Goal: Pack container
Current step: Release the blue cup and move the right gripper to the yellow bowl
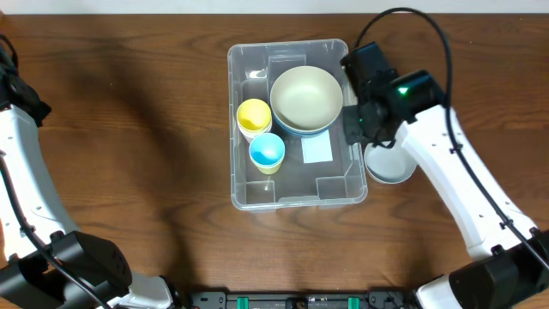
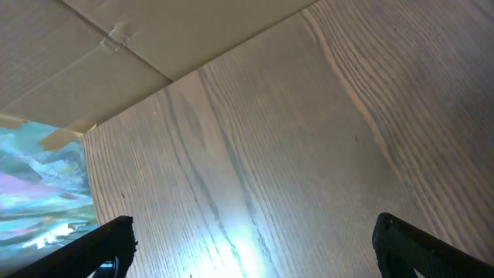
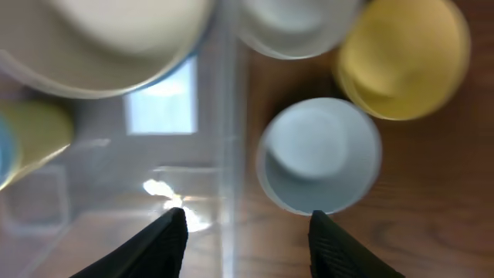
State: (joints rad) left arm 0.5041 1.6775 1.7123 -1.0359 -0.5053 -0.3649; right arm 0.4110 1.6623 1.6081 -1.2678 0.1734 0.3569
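The container [image 1: 296, 185] is a clear rectangular bin in the middle of the table, with a white label [image 1: 316, 149] on its bottom. In it stand a cream bowl [image 1: 306, 97] nested in a blue one, a yellow cup [image 1: 254, 115] and a blue cup [image 1: 267, 151]. My right gripper [image 1: 360, 118] hangs over the bin's right wall. In the right wrist view my right gripper [image 3: 247, 235] is open and holds nothing, with the wall [image 3: 231, 147] running beneath the gap. My left gripper [image 2: 255, 255] is wide open over bare wood.
Outside the bin's right wall sit a pale grey-blue bowl [image 3: 318, 154], a yellow bowl [image 3: 405, 58] and a white bowl [image 3: 297, 23]. From overhead only the grey-blue bowl [image 1: 389, 165] shows, part hidden by my right arm. My left arm stands at the table's far left.
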